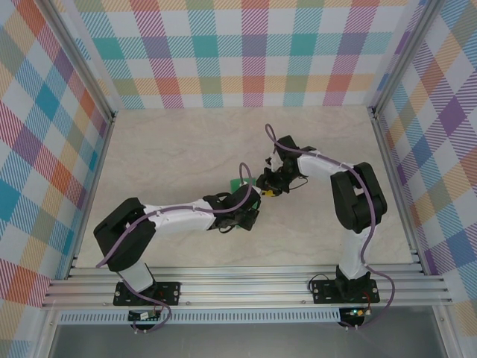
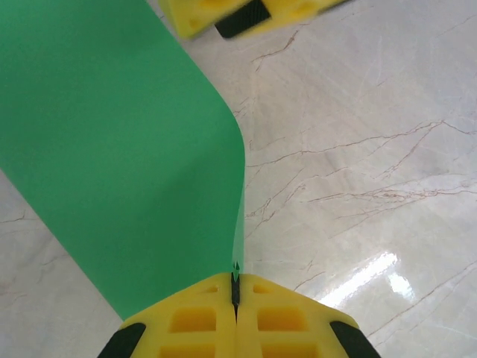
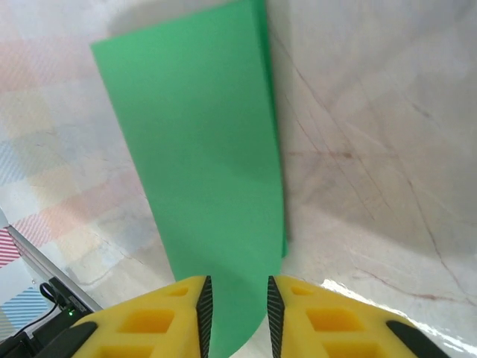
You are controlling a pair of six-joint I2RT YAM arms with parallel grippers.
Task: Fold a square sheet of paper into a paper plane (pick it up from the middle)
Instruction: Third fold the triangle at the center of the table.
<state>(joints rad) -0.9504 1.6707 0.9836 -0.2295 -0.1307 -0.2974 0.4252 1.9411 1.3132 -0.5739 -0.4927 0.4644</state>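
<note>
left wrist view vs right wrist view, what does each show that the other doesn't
Left wrist: the left gripper shut on the paper's edge, the sheet curving away from it, and the right gripper's yellow tips at the top. Right wrist: that gripper's jaws apart with the paper between them, the sheet looking doubled over, and a metal rail at lower left. Both: the green paper over the marble table.
</note>
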